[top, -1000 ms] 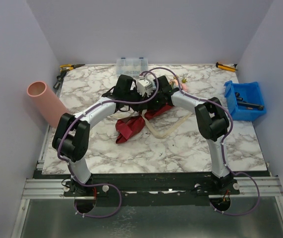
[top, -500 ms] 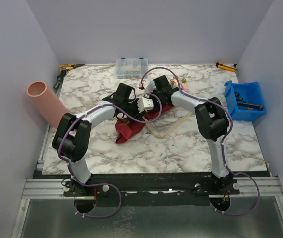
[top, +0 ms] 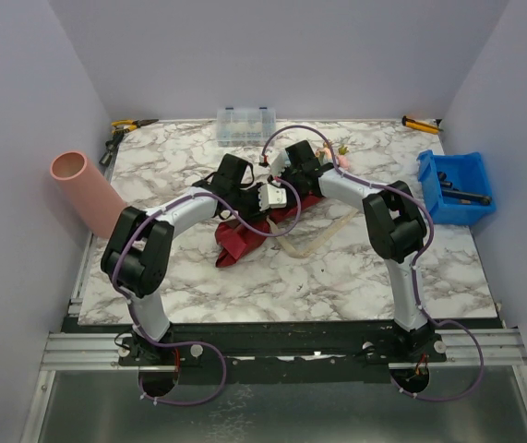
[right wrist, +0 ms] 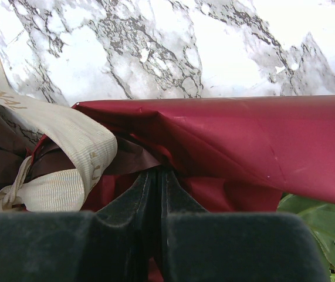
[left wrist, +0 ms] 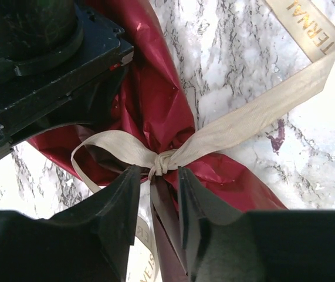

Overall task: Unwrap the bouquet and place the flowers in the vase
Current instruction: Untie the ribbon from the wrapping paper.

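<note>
The bouquet [top: 243,236] lies mid-table, its dark maroon wrap [left wrist: 155,100] tied by a beige ribbon [left wrist: 255,117] with a knot [left wrist: 163,161]. My left gripper [left wrist: 157,179] is open, its tips just short of the knot and a fold of the wrap between the jaws. My right gripper [right wrist: 158,176] is shut on the maroon wrap [right wrist: 243,147], next to a ribbon loop [right wrist: 67,147]. Of the flowers, pink tips [top: 340,157] and green leaves [right wrist: 322,220] show. The salmon-pink vase [top: 86,189] leans at the table's left edge.
A blue bin [top: 454,186] with tools sits at the right edge. A clear organiser box [top: 245,122] stands at the back, with a yellow tool [top: 422,123] back right and pliers [top: 125,126] back left. Loose ribbon [top: 311,242] trails right of the bouquet.
My left gripper has come down towards the bouquet's knot, and its jaws have opened. The right gripper has kept its hold.
</note>
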Controlling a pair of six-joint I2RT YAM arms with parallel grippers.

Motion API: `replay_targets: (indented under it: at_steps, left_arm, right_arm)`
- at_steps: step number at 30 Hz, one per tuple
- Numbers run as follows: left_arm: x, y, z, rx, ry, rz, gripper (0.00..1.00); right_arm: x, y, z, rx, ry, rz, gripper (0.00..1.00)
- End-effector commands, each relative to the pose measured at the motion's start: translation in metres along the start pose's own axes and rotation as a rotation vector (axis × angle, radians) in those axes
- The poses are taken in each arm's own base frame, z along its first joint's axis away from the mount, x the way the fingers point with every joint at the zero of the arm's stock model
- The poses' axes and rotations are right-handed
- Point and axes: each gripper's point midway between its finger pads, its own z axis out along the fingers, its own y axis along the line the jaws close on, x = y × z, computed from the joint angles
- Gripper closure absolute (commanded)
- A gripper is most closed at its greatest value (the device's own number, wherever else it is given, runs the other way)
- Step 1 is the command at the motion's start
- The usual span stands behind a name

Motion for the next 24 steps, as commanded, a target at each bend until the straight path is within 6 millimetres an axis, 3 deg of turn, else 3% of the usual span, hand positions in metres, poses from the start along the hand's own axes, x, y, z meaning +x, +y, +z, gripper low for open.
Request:
replay_targets:
  at_steps: [1,7,15,20,22,24]
  left_arm:
    - [0.004,0.006,0.006,-0.021,-0.012,0.025,0.59]
    - [0.008,0.013,0.009,-0.05,-0.015,0.024,0.55]
    - [0.021,0.009,0.018,-0.032,0.009,0.024,0.66]
    - [0.029,0.009,0.022,-0.029,0.032,0.009,0.65]
    - [0.032,0.01,0.023,-0.032,0.048,0.002,0.7]
    - [0.033,0.011,0.022,-0.035,0.053,-0.003,0.82]
  right_arm:
    - [0.168,0.041,0.019,-0.094,0.496,0.116,0.9]
    - [0.167,0.041,0.019,-0.095,0.497,0.115,0.91]
    - [0.168,0.041,0.019,-0.095,0.499,0.118,0.91]
    - [0.168,0.041,0.019,-0.093,0.498,0.118,0.9]
    - [0.168,0.041,0.019,-0.095,0.498,0.117,0.91]
    - [0.167,0.041,0.019,-0.094,0.498,0.117,0.91]
